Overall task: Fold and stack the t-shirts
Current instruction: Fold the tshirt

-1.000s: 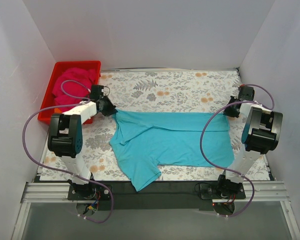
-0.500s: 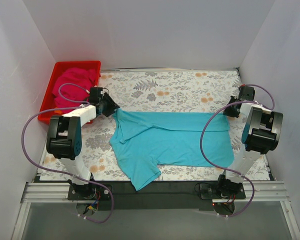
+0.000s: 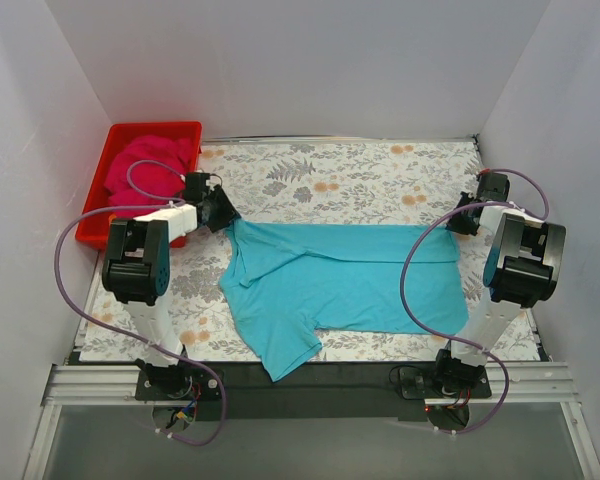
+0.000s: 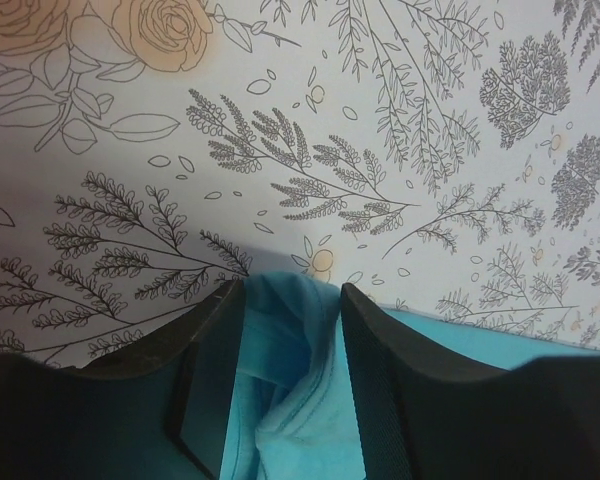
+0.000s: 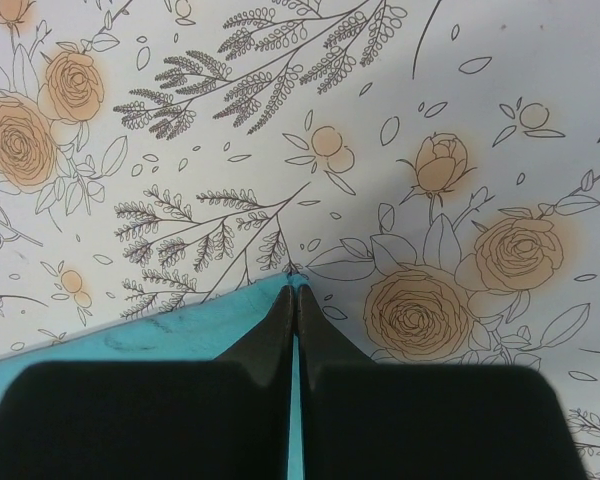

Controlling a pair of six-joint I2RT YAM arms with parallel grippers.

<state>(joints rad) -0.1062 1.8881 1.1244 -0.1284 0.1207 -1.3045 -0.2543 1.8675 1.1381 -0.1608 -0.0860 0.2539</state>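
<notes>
The turquoise-blue t-shirt (image 3: pixel 340 280) lies spread on the flowered table cover, one sleeve hanging toward the near edge. My left gripper (image 3: pixel 223 212) is at its far left corner. In the left wrist view (image 4: pixel 292 290) its jaws stand apart with bunched turquoise cloth (image 4: pixel 290 380) lying loose between them. My right gripper (image 3: pixel 458 224) is at the far right corner. In the right wrist view (image 5: pixel 296 290) it is shut on the shirt's edge (image 5: pixel 130 340), pressed low on the table. The magenta-pink t-shirt (image 3: pixel 145 165) lies crumpled in the tray.
The red plastic tray (image 3: pixel 155 128) stands at the far left corner, just behind my left arm. White walls close in the table on three sides. Purple cables loop from both arms over the table's sides.
My left arm's elbow has swung and the gripper shifted slightly toward the back. The shirt's far left corner has slackened back onto the table. The right arm has not moved.
</notes>
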